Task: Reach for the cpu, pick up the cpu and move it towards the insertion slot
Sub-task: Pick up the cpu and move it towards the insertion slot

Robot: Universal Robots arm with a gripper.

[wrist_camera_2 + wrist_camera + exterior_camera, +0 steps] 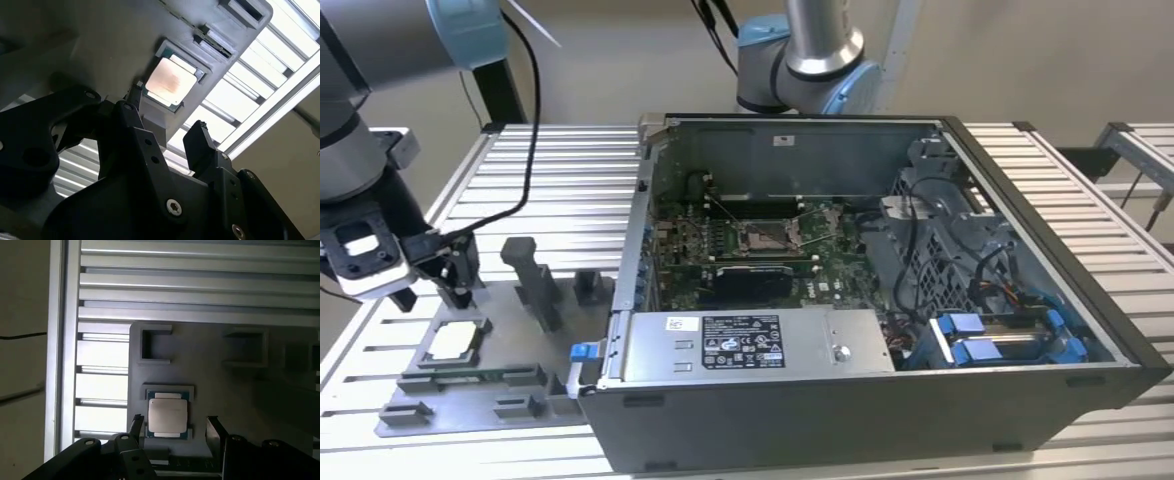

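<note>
Silver-topped, the cpu (167,415) sits in a square recess of the grey fixture tray (240,390), which keeps it square to the gripper (175,432) hanging just above that tray, jaws spread wide and empty, not yet straddling the chip, with the insertion slot (765,237) well apart from the tray.

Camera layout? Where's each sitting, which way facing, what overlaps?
Exterior view: off-arm, raised, looking down on the computer case and grey tray; arm and end effector at its left.
First wrist view: on wrist, square-on to the cpu; end effector's open fingers show.
Second wrist view: on wrist, oblique past the fingers at the cpu.
Shared: cpu, in all three.
</note>
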